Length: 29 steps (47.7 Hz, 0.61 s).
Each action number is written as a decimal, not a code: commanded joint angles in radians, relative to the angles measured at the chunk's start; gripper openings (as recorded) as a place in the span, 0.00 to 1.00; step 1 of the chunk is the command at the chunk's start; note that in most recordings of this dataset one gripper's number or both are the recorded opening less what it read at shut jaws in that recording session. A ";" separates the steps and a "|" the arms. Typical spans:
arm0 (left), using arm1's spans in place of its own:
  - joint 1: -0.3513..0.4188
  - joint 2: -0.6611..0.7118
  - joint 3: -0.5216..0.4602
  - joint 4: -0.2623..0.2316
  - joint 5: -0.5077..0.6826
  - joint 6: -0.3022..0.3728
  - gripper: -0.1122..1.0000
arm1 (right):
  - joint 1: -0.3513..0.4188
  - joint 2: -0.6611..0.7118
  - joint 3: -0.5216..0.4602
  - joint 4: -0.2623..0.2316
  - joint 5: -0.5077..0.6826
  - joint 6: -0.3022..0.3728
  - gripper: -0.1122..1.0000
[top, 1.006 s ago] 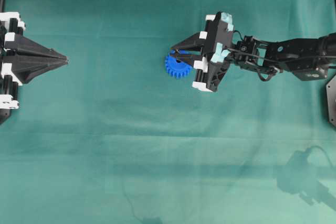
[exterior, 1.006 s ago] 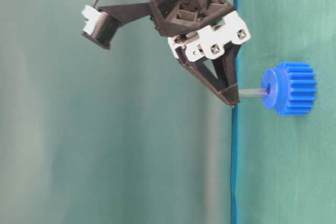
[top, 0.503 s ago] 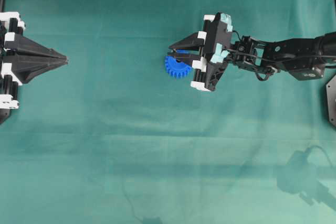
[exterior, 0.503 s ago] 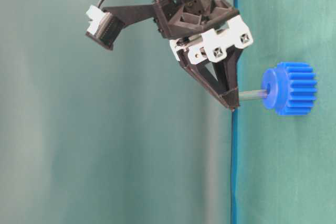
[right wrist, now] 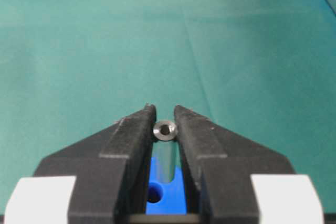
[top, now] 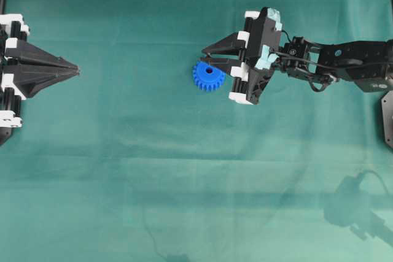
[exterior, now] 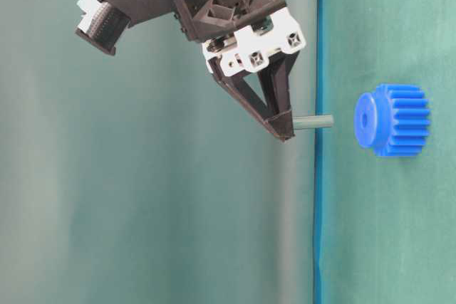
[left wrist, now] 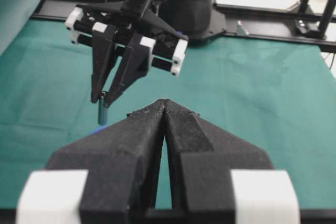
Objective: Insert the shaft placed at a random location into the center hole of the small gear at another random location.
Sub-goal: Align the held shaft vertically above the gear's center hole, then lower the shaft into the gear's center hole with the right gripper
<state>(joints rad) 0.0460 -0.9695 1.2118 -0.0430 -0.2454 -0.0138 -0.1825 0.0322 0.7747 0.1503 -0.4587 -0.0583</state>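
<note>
The small blue gear (top: 209,78) lies flat on the green cloth, hub and center hole (top: 209,71) facing up. My right gripper (top: 206,55) is shut on the silvery shaft (exterior: 314,122) and holds it upright above the gear. The shaft's lower end hangs clear of the hub (exterior: 365,119), with a gap between them. In the right wrist view the shaft (right wrist: 165,129) sits between the fingers, with the gear (right wrist: 167,195) and its hole (right wrist: 154,196) below, the hole a little to one side. My left gripper (top: 73,70) is shut and empty at the far left.
Green cloth (top: 184,182) covers the whole table. The left wrist view shows the right gripper (left wrist: 102,97) with the shaft (left wrist: 103,114) beyond my shut left fingers (left wrist: 157,124), and the right arm's base (left wrist: 194,9) at the far edge.
The shaft's end was at the gear's hub hole. My right gripper has lifted away with the shaft, and the shaft now hangs clear of the gear. The left arm has not moved.
</note>
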 commanded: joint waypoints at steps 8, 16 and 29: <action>-0.002 0.003 -0.009 -0.002 -0.005 0.000 0.10 | 0.005 0.021 -0.015 0.002 -0.023 0.000 0.33; -0.002 0.003 -0.009 -0.002 -0.005 0.000 0.10 | 0.005 0.054 -0.015 0.006 -0.034 0.003 0.33; -0.002 0.003 -0.009 -0.002 -0.005 0.000 0.10 | 0.006 0.075 -0.006 0.009 -0.060 0.011 0.33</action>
<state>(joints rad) 0.0460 -0.9710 1.2134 -0.0430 -0.2454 -0.0138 -0.1749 0.1181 0.7747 0.1565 -0.5016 -0.0491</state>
